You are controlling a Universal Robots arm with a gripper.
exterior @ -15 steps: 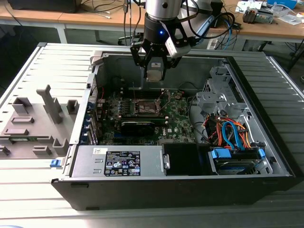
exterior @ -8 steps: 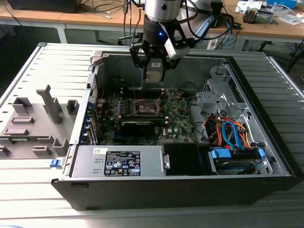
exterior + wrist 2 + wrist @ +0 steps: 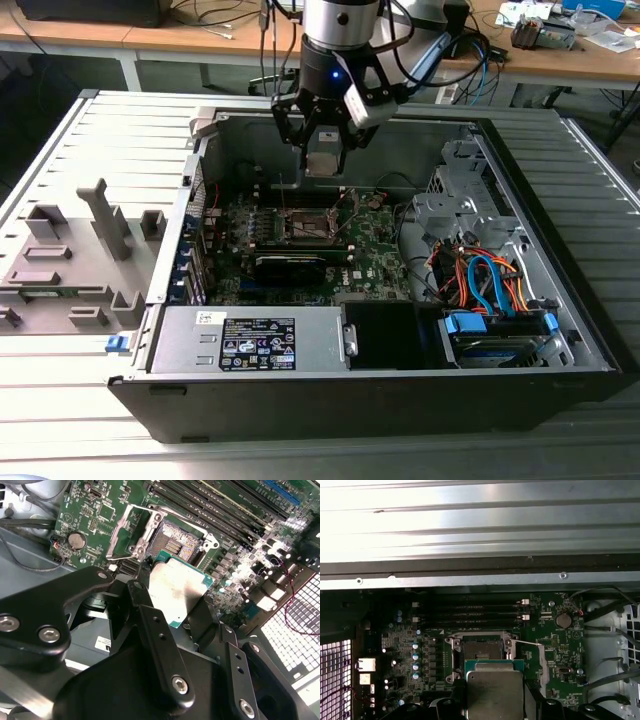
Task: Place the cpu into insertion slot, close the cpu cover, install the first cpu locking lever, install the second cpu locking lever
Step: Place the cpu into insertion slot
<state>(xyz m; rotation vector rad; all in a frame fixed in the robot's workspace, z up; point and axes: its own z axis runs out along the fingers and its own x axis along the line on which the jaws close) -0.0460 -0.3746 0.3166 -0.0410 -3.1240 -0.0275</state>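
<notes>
My gripper hangs inside the open computer case, shut on the cpu, a small silvery square chip with a green edge. In both wrist views the cpu sits flat between the black fingers, a short way above the green motherboard. The insertion slot lies bare just beyond the chip, its dark pin field showing. The cpu cover stands swung open beside the slot. A thin wire lever is raised next to it.
Long black memory slots run behind the slot. A black card lies in front of it. A drive cage with orange and blue cables is at the exterior view's right. Grey fixtures stand outside the case.
</notes>
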